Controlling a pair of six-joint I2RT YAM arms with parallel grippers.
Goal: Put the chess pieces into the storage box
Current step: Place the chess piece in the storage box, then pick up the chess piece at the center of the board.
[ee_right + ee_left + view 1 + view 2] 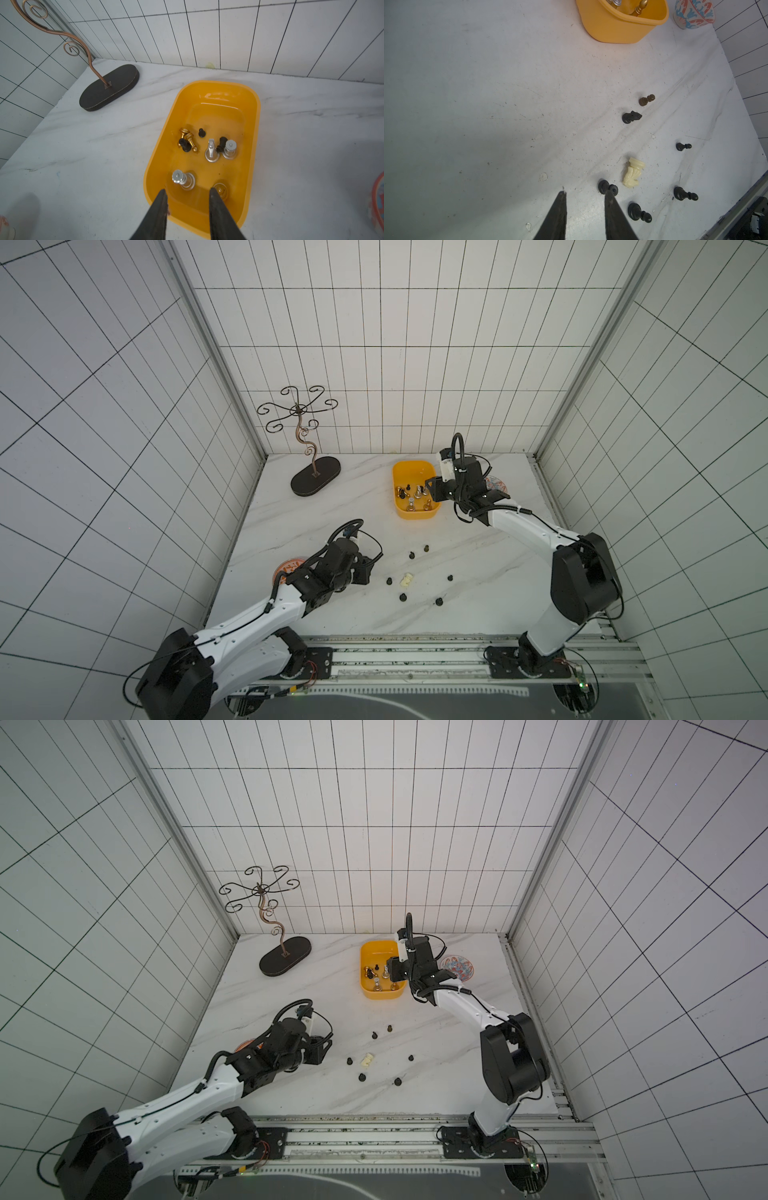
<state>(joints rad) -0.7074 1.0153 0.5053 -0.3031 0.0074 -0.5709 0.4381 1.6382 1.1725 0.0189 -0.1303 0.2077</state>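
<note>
The yellow storage box (411, 472) (376, 952) stands at the back of the table. Inside it lie several chess pieces: silver ones (211, 151), gold ones (187, 137) and small black ones (201, 132). My right gripper (187, 190) (430, 489) hovers open over the box's near end with nothing between its fingers. Several black chess pieces (412, 555) and a cream-white piece (407, 580) (632, 173), lying on its side, are scattered mid-table. My left gripper (584, 192) (368, 572) is open and empty, low over the table. A black rook (607, 187) stands just past one fingertip.
A curly metal stand on a dark oval base (313, 481) is at the back left. A red-and-blue patterned bowl (496, 483) sits right of the box, partly behind my right wrist. Another round orange dish (291, 568) lies under my left arm. The mounting rail (415, 655) runs along the front.
</note>
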